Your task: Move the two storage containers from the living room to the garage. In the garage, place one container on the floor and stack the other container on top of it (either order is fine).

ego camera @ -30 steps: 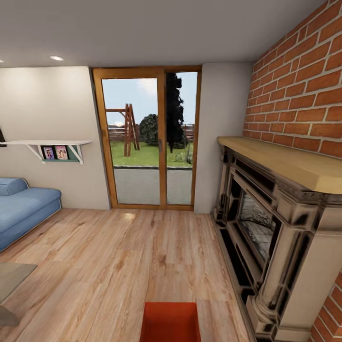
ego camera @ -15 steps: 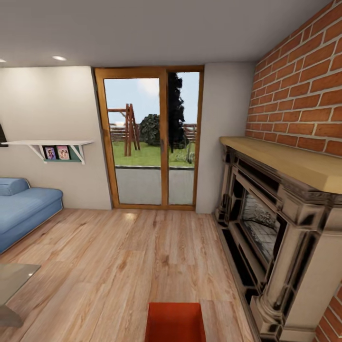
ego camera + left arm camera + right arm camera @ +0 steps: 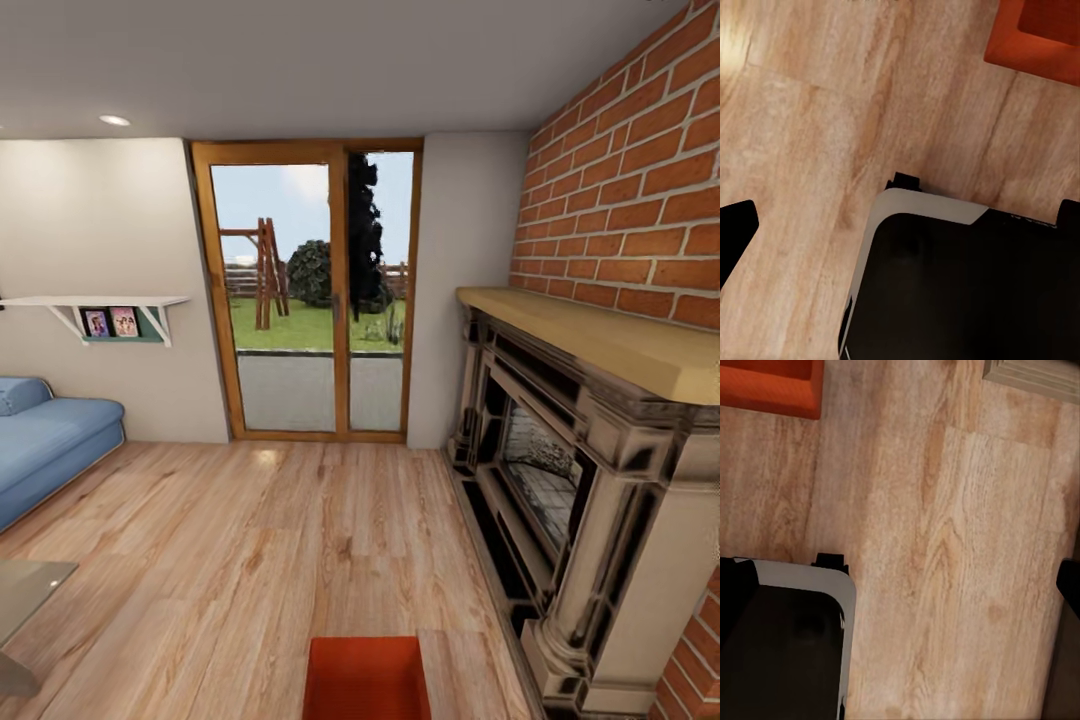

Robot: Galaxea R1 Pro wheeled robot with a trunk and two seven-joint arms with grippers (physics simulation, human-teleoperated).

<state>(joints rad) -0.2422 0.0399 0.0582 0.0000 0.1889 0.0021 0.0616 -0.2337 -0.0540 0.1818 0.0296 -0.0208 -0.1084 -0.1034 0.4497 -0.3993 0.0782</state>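
- Setting: living room, with a wood-plank floor [image 3: 300, 540], a glass door [image 3: 305, 290] in the far wall, a blue sofa [image 3: 45, 440] at far left and a stone fireplace [image 3: 560, 480] under a brick wall [image 3: 640, 180] along the right.
- Task object: one orange-red bin [image 3: 365, 678] sits on the planks at the near centre edge of the head view, just left of the fireplace base. Its corner also shows in the left wrist view [image 3: 1039, 34] and the right wrist view [image 3: 769, 388]. Only one bin is identifiable.
- Change: against the picture half a second ago, door, shelf [image 3: 95, 302] and sofa all lie slightly further left; the camera has turned, and the bin itself has not been moved.
- Fingers: dark tips at the wrist-view edges, left [image 3: 735, 236] and right [image 3: 1069, 585]; open or closed cannot be told. Neither touches the bin.
- Judgement: approach phase; the bin is not yet grasped and transport to the garage not begun.
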